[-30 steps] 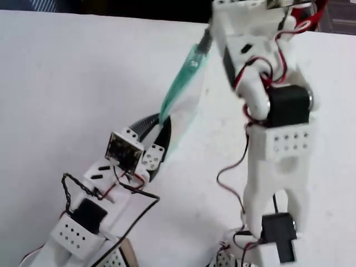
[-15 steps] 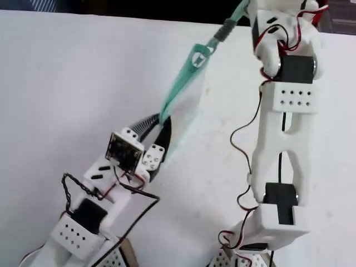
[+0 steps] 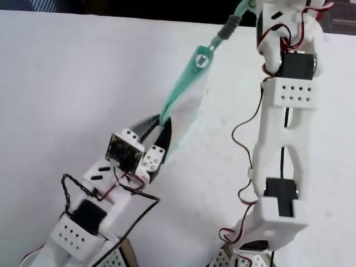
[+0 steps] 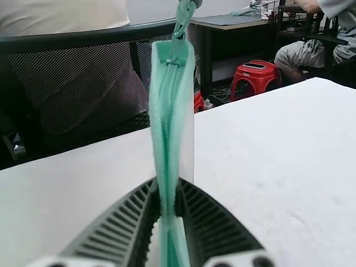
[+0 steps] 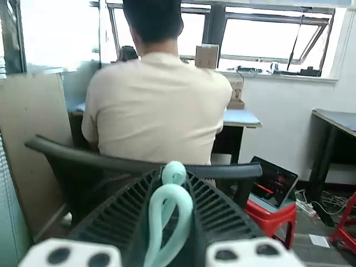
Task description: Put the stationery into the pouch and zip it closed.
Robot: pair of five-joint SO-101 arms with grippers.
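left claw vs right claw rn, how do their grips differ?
Left claw clamps the near end of the pouch; right claw clamps the zipper pull loop. Left claw sits midway over the table; right claw is out at its far edge. Both are shut, pouch held between them.

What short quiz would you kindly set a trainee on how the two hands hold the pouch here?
1. True or false: the left hand is shut on the pouch.
2. What is the right hand shut on? A. the pull loop; B. a pen; C. nothing.
3. Fill in: the pouch's zip edge is ____ in colour.
Key: 1 true; 2 A; 3 teal.
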